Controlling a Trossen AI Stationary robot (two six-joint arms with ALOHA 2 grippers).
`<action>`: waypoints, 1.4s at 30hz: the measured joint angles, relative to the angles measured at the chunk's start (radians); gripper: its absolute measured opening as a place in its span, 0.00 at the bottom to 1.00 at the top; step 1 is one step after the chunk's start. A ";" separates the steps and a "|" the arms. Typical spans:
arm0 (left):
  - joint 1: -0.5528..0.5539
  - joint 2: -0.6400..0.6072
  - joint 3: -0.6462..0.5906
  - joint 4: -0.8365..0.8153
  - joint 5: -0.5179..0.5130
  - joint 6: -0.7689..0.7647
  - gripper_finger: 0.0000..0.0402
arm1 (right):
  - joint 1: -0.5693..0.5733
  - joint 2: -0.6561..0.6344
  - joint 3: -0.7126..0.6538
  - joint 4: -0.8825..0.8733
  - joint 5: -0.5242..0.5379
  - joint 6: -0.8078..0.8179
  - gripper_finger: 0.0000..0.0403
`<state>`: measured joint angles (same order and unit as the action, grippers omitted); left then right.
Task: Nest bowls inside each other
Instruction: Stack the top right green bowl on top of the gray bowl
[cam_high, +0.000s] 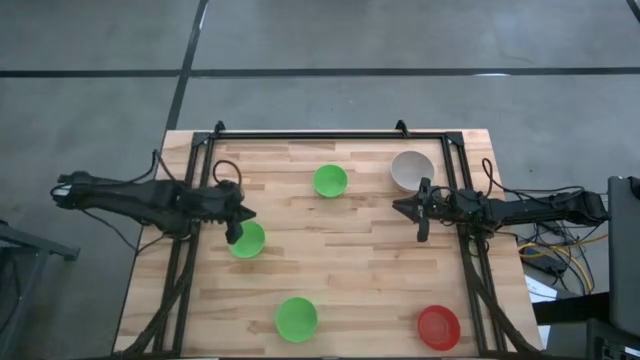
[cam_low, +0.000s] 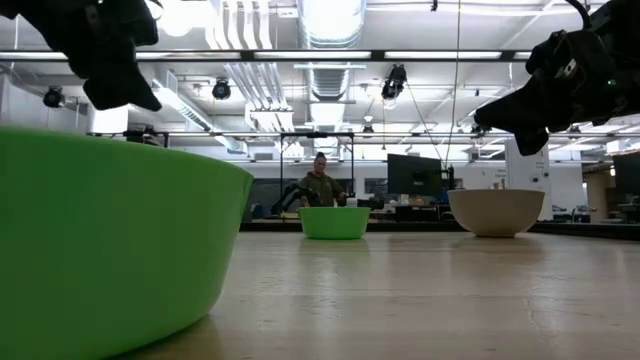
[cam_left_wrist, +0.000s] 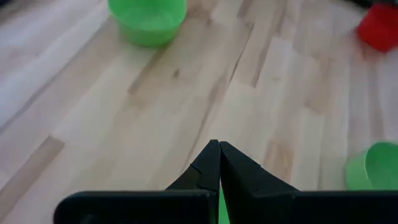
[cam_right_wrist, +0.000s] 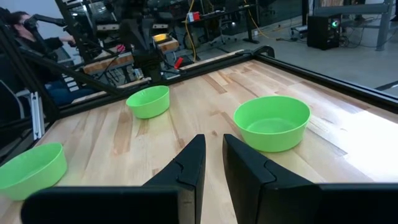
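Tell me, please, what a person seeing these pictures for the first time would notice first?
Five bright bowls lie scattered, none nested: a green bowl at the far middle, a pale bowl far right, a red bowl near right. The left gripper, shut, hangs over another green bowl; the right gripper hovers beside the pale bowl, holding nothing.

From my remote station, the table reads as pale butcher-block wood, strips with visible grain under a smooth satin finish that catches soft overhead glare. A black metal frame runs along its edges. The three green bowls look like smooth plastic with a faint sheen; the red bowl near the front right corner looks alike. The grey-white bowl appears matt. Both grippers' fingers look like matt black plastic.
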<state>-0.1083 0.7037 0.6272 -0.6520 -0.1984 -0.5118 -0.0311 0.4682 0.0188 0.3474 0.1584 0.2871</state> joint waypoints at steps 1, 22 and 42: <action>0.000 0.011 0.007 -0.021 0.004 0.009 0.02 | 0.000 0.000 0.000 0.000 0.000 0.000 0.13; 0.085 0.252 0.159 -0.172 0.159 0.167 0.02 | 0.000 0.000 0.000 0.000 0.000 0.000 0.13; 0.316 0.483 0.326 0.038 0.289 0.309 0.02 | 0.000 0.000 0.000 0.000 0.000 0.000 0.13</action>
<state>0.2073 1.1869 0.9534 -0.6135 0.0910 -0.2031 -0.0311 0.4683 0.0189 0.3473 0.1585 0.2871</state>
